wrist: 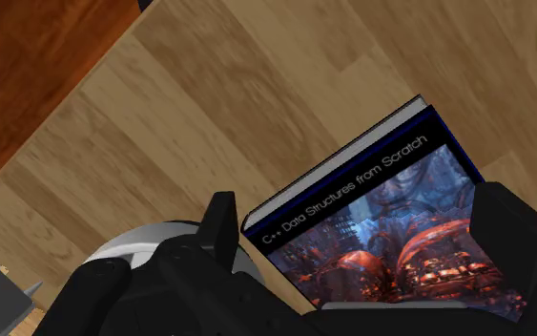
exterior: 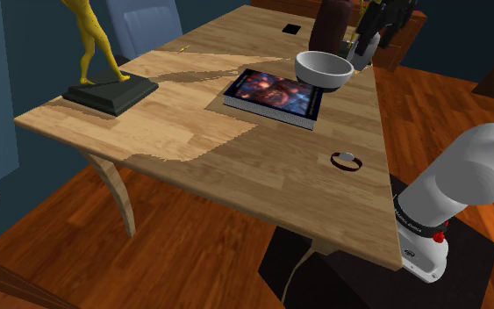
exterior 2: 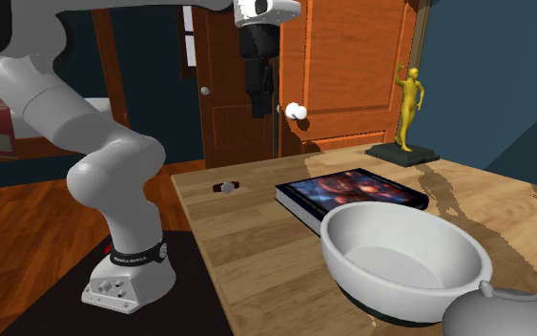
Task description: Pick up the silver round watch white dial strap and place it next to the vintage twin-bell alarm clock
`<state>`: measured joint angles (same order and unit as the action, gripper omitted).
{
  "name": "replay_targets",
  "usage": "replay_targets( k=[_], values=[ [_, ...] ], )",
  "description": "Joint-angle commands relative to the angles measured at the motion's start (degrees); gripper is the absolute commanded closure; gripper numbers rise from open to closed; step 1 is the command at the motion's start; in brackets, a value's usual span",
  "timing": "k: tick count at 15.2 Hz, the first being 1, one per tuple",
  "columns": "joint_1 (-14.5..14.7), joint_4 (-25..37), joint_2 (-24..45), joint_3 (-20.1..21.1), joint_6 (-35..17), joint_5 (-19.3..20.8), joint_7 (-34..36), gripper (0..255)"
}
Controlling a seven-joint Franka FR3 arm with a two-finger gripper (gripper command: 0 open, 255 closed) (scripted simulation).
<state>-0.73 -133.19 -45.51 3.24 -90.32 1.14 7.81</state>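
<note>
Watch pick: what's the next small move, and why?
Probably shift the jaws sideways at their present height, off the book and toward the watch, which lies near the edge of the table. The open jaws hang well above the table, and the wrist view has the book's corner between them, not the watch. Centre over it before descending.

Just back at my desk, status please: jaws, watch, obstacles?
Gripper high over table, jaws open, empty. Watch lies near the table edge, untouched. Book, bowl stand clear of it.
</note>
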Motion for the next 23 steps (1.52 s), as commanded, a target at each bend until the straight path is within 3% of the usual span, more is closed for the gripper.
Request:
replay_targets(
  k=[1,10,18,23],
  values=[
    [0.0,0.0,0.0,0.0,0.0,0.0,0.0,0],
    [9.74,-15.52,-8.8,7.57,-6.3,-2.02,-5.06,0],
    [21.58,-28.64,-16.82,15.0,-10.41,-5.77,-8.65,0],
    [22.52,-32.37,-17.14,15.7,-13.68,-6.33,-8.78,0]
  ],
)
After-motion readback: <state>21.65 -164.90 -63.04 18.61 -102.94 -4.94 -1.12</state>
